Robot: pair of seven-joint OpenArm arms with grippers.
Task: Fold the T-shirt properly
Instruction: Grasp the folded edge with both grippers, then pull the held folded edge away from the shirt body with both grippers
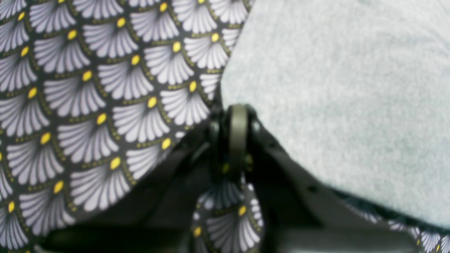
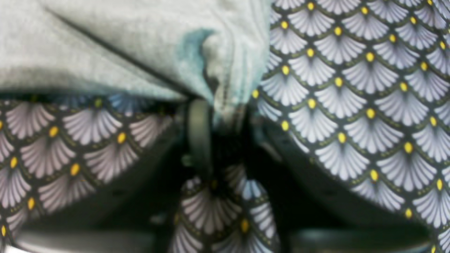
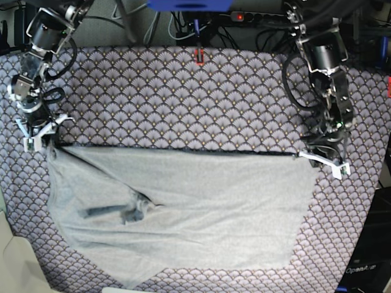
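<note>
Left wrist view first: I see my left claw (image 1: 238,121) with its jaws pressed together at the near corner of the T-shirt (image 1: 337,98). The cloth spreads up and to the right of the claw, pale heather grey and blurred; I judge the corner is pinched, though the cloth between the jaws is hidden. The tablecloth (image 1: 98,105) with its fan scales fills the other side.

Right wrist view: my right claw (image 2: 214,116) is closed on a bunched, seamed corner of the T-shirt (image 2: 105,45), which puckers into the jaws and runs off up and to the left. A dark crease line cuts across the cloth. The tablecloth (image 2: 351,105) lies to the right.

Base view: the T-shirt (image 3: 208,213) lies on the desk, its long axis running across the picture between my two claws, its far edge a nearly straight taut line from the right claw (image 3: 38,137) to the left claw (image 3: 324,160). Each arm sits at its own end, neither nearer. The body hangs toward the near side of the desk, mostly smooth, with a darker rumpled knot in the part nearer my right claw and a ragged near edge. I judge the next move is to carry that held edge toward the near one.
</note>
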